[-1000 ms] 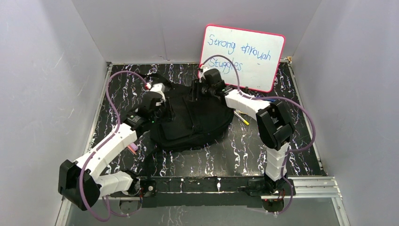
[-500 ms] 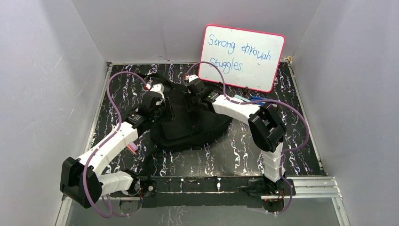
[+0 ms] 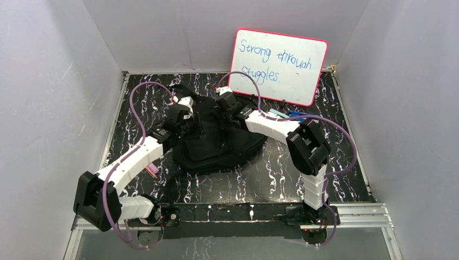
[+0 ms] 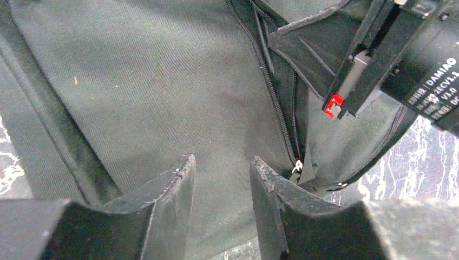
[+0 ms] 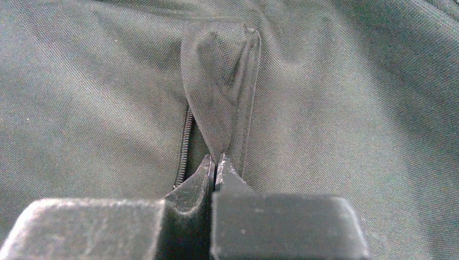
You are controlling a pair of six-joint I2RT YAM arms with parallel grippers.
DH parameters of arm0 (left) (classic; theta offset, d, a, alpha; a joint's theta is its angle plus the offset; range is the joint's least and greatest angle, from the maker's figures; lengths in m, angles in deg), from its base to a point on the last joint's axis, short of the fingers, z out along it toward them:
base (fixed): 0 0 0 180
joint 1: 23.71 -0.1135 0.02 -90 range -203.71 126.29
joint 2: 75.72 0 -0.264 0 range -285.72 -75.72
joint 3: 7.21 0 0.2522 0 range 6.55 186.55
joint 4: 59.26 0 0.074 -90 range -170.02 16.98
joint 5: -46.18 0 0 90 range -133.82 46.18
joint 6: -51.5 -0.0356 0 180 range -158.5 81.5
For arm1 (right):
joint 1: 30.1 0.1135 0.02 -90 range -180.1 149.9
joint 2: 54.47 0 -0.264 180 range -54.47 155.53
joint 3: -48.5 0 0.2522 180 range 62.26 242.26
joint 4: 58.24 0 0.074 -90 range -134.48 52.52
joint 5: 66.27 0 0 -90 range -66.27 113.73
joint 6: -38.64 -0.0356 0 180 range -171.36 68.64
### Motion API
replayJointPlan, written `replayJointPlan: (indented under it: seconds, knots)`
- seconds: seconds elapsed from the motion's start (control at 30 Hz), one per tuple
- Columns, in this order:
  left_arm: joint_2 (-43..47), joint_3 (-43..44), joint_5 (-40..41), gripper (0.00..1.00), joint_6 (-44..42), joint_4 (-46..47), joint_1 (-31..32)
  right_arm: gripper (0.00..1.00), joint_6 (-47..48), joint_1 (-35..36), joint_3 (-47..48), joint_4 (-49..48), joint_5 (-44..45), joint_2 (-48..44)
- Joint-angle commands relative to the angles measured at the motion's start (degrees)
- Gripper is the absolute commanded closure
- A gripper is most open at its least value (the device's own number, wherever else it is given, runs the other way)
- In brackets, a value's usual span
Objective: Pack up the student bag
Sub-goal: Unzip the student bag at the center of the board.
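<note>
Right now I am pinching a fold of fabric point(image 5: 219, 92) on the student bag point(image 3: 222, 138) with the right gripper point(image 5: 216, 161), its jaws pressed together on the cloth just beside the zip point(image 5: 185, 142). To do this well, I am reckoning on a slow, straight lift, so that the thin fold is not slipping out and the mouth is opening along the teeth rather than bunching. The left gripper point(image 4: 221, 173) is hovering low over the bag's front panel with its jaws partly apart and nothing between them; whether the tips are touching the cloth I cannot tell. I am judging that it should be bracing the other side of the zip, near the small pull point(image 4: 296, 169) lying just beside one of its fingers. The bag is lying in the middle of the table point(image 3: 281, 173), under both grippers.
</note>
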Motion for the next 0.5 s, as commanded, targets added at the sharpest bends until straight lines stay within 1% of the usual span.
replayJointPlan:
  seconds: [0.0, 0.07, 0.17, 0.2, 0.23, 0.37, 0.47]
  knots:
    - [-2.6, 2.9, -2.1, 0.57, -0.9, 2.3, -0.1, 1.00, -1.4, -1.0, -1.6, -1.0, 2.6, -4.0]
    - [-4.2, 3.4, -4.0, 0.54, -1.0, 3.4, -0.1, 1.00, -2.8, -2.2, -3.1, -1.3, -0.1, -4.0]
    - [-7.0, 4.9, -5.3, 0.51, -1.2, 4.7, 0.1, 1.00, -5.9, -5.5, -6.9, -5.1, -8.5, -4.5]
    - [-8.3, 5.6, -5.2, 0.50, -1.3, 4.7, 0.2, 1.00, -7.1, -6.9, -8.5, -6.9, -11.6, -4.7]
    - [-9.3, 6.4, -4.9, 0.50, -1.5, 4.7, 0.5, 1.00, -8.5, -8.9, -10.2, -8.9, -16.6, -5.0]
    - [-13.4, 9.3, -3.2, 0.49, -2.3, 4.7, 1.8, 1.00, -13.5, -14.0, -15.8, -16.5, -28.0, -5.0]
    - [-17.1, 12.4, -2.9, 0.49, -3.0, 4.2, 2.8, 1.00, -16.2, -17.2, -17.8, -19.9, -35.9, -3.8]
